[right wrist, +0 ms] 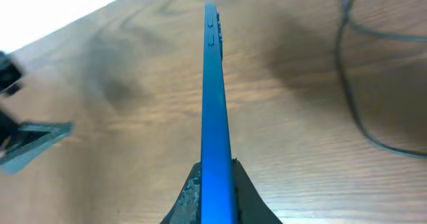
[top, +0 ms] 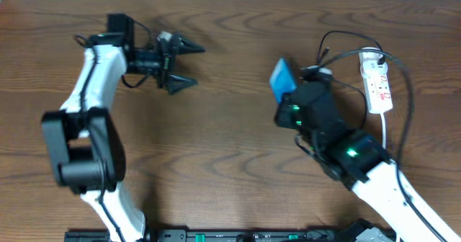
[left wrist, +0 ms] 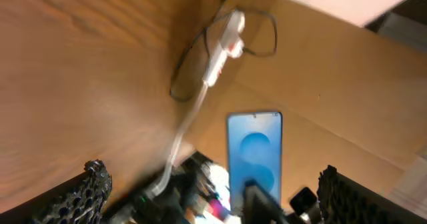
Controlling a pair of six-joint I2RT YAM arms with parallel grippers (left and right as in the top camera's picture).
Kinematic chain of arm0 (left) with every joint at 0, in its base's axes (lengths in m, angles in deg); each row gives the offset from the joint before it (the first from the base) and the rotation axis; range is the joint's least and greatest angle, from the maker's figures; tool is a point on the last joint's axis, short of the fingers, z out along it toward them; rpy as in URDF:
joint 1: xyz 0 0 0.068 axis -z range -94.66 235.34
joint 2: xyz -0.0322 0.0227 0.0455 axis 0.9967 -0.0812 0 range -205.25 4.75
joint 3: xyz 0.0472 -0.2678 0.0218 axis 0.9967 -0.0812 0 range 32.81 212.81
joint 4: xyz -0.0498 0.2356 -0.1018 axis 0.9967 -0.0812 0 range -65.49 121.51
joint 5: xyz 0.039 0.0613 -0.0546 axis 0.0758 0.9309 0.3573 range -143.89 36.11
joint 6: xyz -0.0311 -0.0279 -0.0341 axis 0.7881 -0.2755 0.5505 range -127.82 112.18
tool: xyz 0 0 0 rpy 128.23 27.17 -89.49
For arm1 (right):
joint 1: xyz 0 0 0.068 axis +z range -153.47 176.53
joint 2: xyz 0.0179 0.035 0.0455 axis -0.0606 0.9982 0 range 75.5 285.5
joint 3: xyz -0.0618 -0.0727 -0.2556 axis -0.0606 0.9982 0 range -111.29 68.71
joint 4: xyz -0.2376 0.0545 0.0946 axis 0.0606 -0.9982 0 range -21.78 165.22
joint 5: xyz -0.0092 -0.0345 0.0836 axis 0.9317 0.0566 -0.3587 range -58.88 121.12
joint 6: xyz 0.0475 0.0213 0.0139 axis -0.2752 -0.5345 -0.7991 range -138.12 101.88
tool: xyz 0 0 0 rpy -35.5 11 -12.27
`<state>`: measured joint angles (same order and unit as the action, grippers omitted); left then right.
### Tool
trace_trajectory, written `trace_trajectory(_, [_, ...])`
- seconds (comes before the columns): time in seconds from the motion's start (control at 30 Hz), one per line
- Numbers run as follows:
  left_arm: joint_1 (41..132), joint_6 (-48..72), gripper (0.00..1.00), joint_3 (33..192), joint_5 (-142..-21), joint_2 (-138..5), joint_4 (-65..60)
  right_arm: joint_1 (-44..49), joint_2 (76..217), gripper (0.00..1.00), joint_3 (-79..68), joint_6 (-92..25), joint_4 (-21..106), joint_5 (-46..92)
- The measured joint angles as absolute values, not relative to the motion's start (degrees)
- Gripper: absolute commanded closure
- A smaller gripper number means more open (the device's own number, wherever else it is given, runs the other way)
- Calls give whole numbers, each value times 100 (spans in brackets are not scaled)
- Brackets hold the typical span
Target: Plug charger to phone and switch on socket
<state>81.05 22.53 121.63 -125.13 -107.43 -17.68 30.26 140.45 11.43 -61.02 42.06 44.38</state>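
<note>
Editor: Wood-grain table (top: pixel 230 141), two arms, shot from above. What has the right arm got?

Stringer: The right gripper (top: pixel 289 96) is clamped on the lower end of the phone (top: pixel 281 76) and holds it off the wood, standing on edge. The wrist camera sees only the thin blue side rail rising straight from the pinched fingers.

Editor: Why hold it that way?

Stringer: My reading is that it keeps the handset steady and easy to reach, so a plug could be brought to its port. From the left wrist the lit cyan screen faces that arm squarely.

Editor: And the left arm?

Stringer: The left gripper (top: pixel 196 65) is spread wide and empty, well apart from the phone, with its jaws aimed across the table toward it.

Editor: Where is the charger?

Stringer: The charger (right wrist: pixel 343 24) lies loose in black loops around the socket (top: pixel 377 83), a white strip at the far right just beyond the right arm. No finger touches either. I cannot pick out the connector tip with any certainty.

Editor: Progress?

Stringer: Early, I judge: nothing is plugged into the phone, and the switch looks untouched.
</note>
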Motion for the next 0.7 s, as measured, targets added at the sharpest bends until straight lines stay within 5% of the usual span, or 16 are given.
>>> trace_trajectory(0.23, [7908,2056,1,12152,-9435,-8442,-3449,2504,13234,99,1362,-6336,4144,4132])
trace_trajectory(0.43, [7906,2039,1,12154,-6288,-6903,-4998,2279,13350,99,3158,-7356,7218,3211])
trace_trajectory(0.5, [7906,2036,1,12145,-5707,-6521,-5217,2246,13706,99,3849,-8008,8767,2934])
trace_trajectory(0.7, [7906,2078,1,11854,-4732,-4811,-5228,2242,14912,99,4336,-8956,10645,2414])
